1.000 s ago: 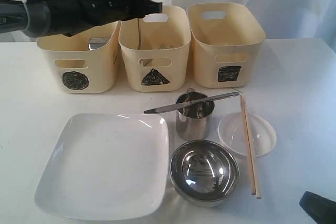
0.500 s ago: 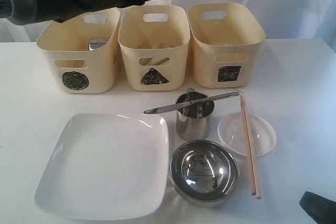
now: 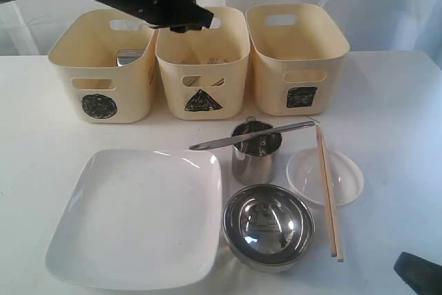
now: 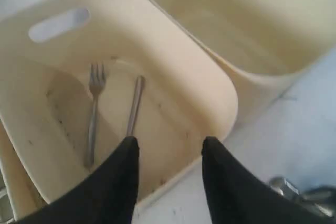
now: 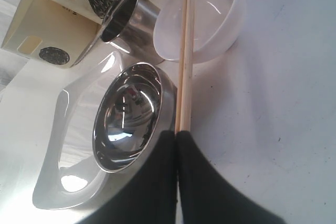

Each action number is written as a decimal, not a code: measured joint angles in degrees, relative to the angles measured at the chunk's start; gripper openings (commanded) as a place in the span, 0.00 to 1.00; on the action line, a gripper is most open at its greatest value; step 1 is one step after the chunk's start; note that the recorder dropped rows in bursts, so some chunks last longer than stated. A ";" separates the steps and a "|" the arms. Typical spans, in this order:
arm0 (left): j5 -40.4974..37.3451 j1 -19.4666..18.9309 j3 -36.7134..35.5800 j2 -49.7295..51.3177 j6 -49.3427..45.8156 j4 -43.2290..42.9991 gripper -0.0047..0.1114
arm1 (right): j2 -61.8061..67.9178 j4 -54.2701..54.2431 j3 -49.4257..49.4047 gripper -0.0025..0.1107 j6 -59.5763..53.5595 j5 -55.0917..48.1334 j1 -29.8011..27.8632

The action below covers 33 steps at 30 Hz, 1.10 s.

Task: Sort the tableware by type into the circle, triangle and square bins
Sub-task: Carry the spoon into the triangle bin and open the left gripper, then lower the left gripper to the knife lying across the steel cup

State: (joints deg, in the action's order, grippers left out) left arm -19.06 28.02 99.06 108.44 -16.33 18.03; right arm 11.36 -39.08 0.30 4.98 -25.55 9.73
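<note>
Left fingers (image 4: 118, 182) parted, empty, fork (image 4: 93, 119) below in triangle bin (image 4: 210, 90), right fingers (image 5: 199, 182) closed, empty.

We see the left gripper (image 3: 197, 20) now tilted down over the triangle bin (image 3: 169, 67); the thin utensil that hung under it is gone.

I see a plain white worktop (image 3: 397, 112) spreading across my exterior view, evenly lit, with only soft shadows on it. Behind its far edge hangs a pale curtain (image 3: 387, 5) in loose vertical folds.
</note>
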 measured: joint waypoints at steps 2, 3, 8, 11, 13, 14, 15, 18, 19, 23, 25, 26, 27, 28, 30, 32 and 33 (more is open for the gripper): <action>-4.85 0.00 0.00 -0.14 -1.86 -0.42 0.44 | 0.00 0.00 0.00 0.02 0.00 0.00 0.00; -7.30 0.00 0.00 -0.14 -3.02 -0.52 0.44 | 0.00 0.00 0.00 0.02 0.00 0.00 0.00; -18.72 0.00 0.00 -0.65 -9.21 -0.69 0.44 | 0.00 0.00 0.00 0.02 0.00 0.00 0.00; -24.06 0.00 0.00 -0.86 -12.12 -0.26 0.46 | 0.00 0.00 0.00 0.02 0.00 0.00 0.00; -26.54 0.00 0.00 -0.86 -13.58 0.23 0.52 | 0.00 0.00 0.00 0.02 0.00 0.00 0.00; -27.45 0.00 0.00 -0.86 -14.28 0.48 0.56 | 0.00 0.00 0.00 0.02 0.00 0.00 0.00; -28.35 0.00 0.00 -0.86 -14.98 0.92 0.61 | 0.00 0.00 0.00 0.02 0.00 0.00 0.00; -30.86 0.00 0.00 -0.86 -17.87 3.24 0.72 | 0.00 0.00 0.00 0.02 0.00 0.00 0.00; -31.65 0.00 0.00 -0.86 -18.89 4.25 0.73 | 0.00 0.00 0.00 0.02 0.00 0.00 0.00; -35.12 0.43 0.00 -0.86 -23.96 7.02 0.73 | 0.00 0.00 0.00 0.02 0.00 0.00 0.00; -35.81 1.26 0.00 -0.86 -26.07 7.01 0.73 | 0.00 0.00 0.00 0.02 0.00 0.00 0.00; -35.94 1.69 0.00 -0.86 -27.13 7.01 0.73 | 0.00 0.00 0.00 0.02 0.00 0.00 0.00; -36.06 2.35 0.06 -0.74 -28.12 6.86 0.73 | 0.00 0.00 0.00 0.02 0.00 0.00 0.00; -36.04 3.02 0.06 -0.47 -29.10 6.72 0.73 | 0.00 0.00 0.00 0.02 0.00 0.00 0.00; -36.08 4.24 0.06 0.18 -30.56 5.88 0.73 | 0.00 0.00 0.00 0.02 0.00 0.00 0.00; -36.08 5.45 0.06 1.14 -31.33 4.33 0.73 | 0.00 0.00 0.00 0.02 0.00 0.00 0.00; -35.82 6.01 0.06 1.64 -31.49 3.14 0.73 | 0.00 0.00 0.00 0.02 0.00 0.00 0.00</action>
State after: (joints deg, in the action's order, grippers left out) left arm -54.88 34.03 99.12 110.07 -47.82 21.17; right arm 11.36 -39.08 0.30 4.98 -25.55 9.73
